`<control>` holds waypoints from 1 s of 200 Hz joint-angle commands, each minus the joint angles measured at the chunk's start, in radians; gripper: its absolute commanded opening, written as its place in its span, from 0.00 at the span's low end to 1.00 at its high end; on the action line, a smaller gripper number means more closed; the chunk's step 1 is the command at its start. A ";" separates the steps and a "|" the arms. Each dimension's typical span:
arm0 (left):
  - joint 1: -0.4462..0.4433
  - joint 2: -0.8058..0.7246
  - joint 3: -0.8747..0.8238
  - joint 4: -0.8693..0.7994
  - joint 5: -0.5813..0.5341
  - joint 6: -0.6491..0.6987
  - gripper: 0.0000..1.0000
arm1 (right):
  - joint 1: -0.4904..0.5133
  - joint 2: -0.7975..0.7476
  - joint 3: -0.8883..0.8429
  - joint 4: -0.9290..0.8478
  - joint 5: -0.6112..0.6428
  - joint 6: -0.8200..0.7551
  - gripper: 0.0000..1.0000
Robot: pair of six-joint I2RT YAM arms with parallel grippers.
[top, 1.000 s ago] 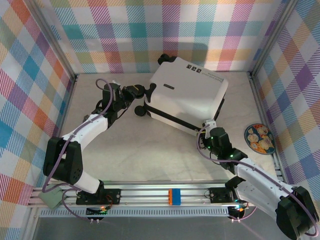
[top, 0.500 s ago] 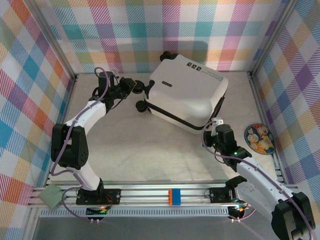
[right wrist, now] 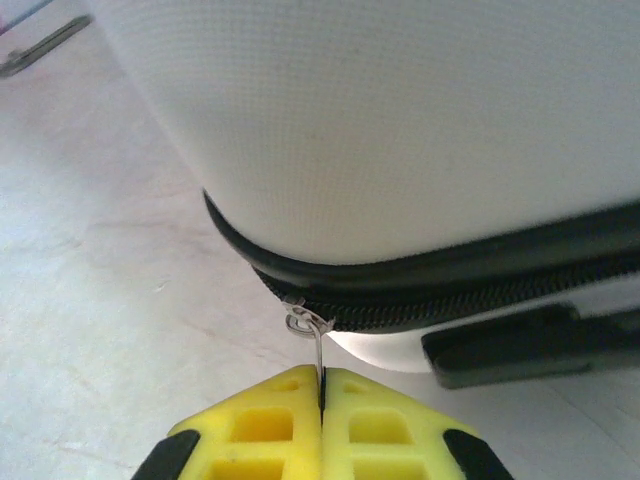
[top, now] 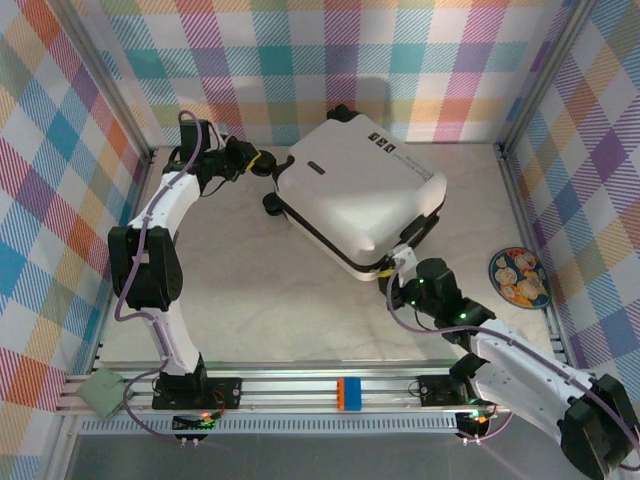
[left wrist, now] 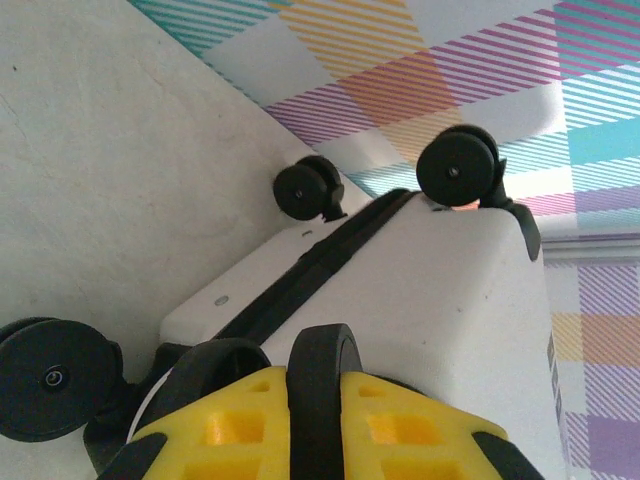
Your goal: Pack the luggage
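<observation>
The luggage (top: 360,190) lies closed on the table, its white shell up and a black zip band around its edge. My left gripper (top: 262,163) is at its back-left corner, shut on one black wheel (left wrist: 322,352) that stands between the yellow fingers (left wrist: 410,425). My right gripper (top: 398,262) is at the near-right edge, shut on the thin metal zipper pull (right wrist: 320,345). The slider sits on the black zipper (right wrist: 450,300) just below the white shell (right wrist: 400,120).
A patterned plate (top: 518,277) lies on the table at the right, near the wall. Checked walls enclose the back and both sides. An orange and blue block (top: 347,391) sits on the front rail. Other wheels (left wrist: 456,170) stick out from the case's end.
The left gripper has swung toward the back-left wall with the wheel. The luggage has turned and shifted left. The right gripper moved left along the near edge, still shut on the pull.
</observation>
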 commanded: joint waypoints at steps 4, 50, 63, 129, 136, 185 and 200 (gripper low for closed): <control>0.105 0.051 0.107 -0.045 -0.152 0.136 0.06 | 0.094 0.067 0.064 0.165 -0.018 -0.098 0.00; 0.125 0.077 0.151 -0.128 -0.167 0.193 0.05 | 0.205 0.235 0.149 0.179 0.488 -0.013 0.00; 0.130 0.080 0.149 -0.133 -0.169 0.201 0.05 | 0.209 0.232 0.172 0.066 0.811 0.150 0.00; 0.138 0.089 0.160 -0.148 -0.175 0.221 0.05 | 0.294 0.252 0.059 0.341 0.797 0.012 0.00; 0.138 0.089 0.166 -0.154 -0.174 0.225 0.06 | 0.295 0.266 0.058 0.366 0.757 -0.022 0.00; 0.138 0.055 0.174 -0.185 -0.190 0.255 0.24 | 0.316 0.309 0.064 0.425 0.642 -0.056 0.00; 0.139 0.045 0.176 -0.192 -0.195 0.260 0.37 | 0.327 0.323 0.072 0.431 0.623 -0.063 0.00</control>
